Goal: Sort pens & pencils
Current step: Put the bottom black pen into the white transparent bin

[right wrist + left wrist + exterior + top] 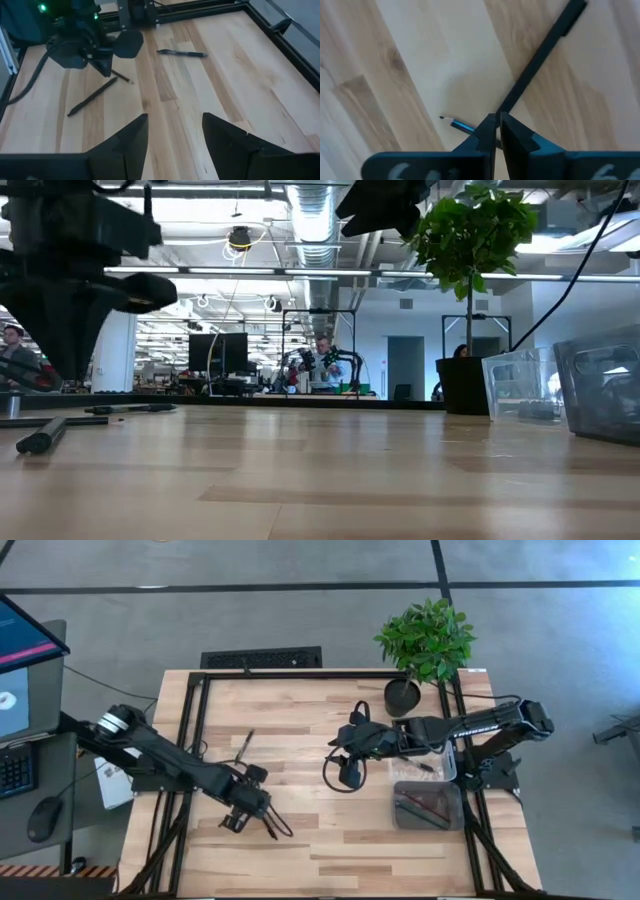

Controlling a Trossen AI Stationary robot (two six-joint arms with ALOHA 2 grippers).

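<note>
Presently the left end effector (262, 810) sits low over the near-left part of the counter (330, 840), fingers closed to a hairline gap. In the left wrist view a long dark pen (540, 57) runs away from the fingertips (490, 131), its near end meeting them; whether it is truly pinched or merely abutted cannot be told. A short blue-tipped pencil (457, 124) lies just beside the same fingertips, crossing beneath them.

The right end effector (350, 776) hovers mid-counter, fingers partly open and holding nothing, as the right wrist view confirms. One further pen (246, 745) lies apart toward the far-left area of the counter. Two bins (428, 805) stand at the right edge; the nearer holds reddish sticks.

Judgement: the coming move turns on the long pen's axis, which extends directly forward from the left fingers rather than across them. The left arm is plainly nearer. A lift from the pen's end risks it pivoting or slipping; a grip across the shaft would be sounder.
</note>
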